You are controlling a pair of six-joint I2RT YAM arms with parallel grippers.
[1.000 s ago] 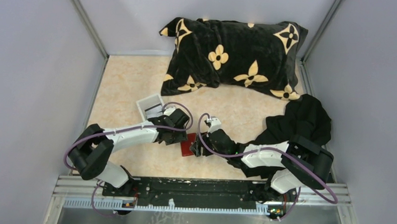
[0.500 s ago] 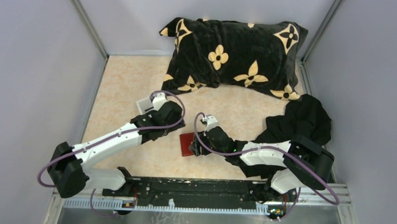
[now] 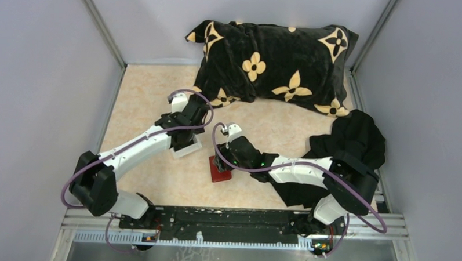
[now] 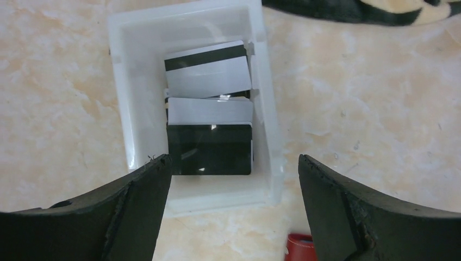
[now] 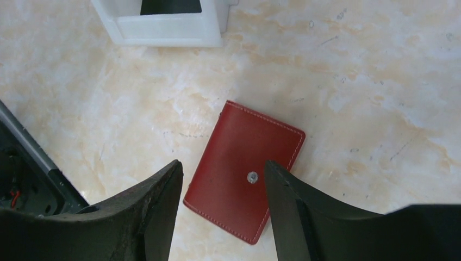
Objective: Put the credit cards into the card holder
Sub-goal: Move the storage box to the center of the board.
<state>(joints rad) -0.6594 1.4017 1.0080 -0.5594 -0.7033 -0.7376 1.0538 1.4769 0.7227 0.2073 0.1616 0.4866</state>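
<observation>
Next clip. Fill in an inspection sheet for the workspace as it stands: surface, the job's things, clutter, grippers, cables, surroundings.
Surface: beige marbled table top, no spills seen.
Job's things: credit cards stacked in the white tray; red card holder closed, lying flat on the table, stud up.
Clutter: black-and-gold pillow at the far edge; black cloth at the right.
Grippers: left gripper over the tray, jaws open and empty; right gripper over the card holder, jaws open.
Cables: purple cables loop along both arms, no snag seen.
Surroundings: grey walls; mounting rail at the near edge.
</observation>
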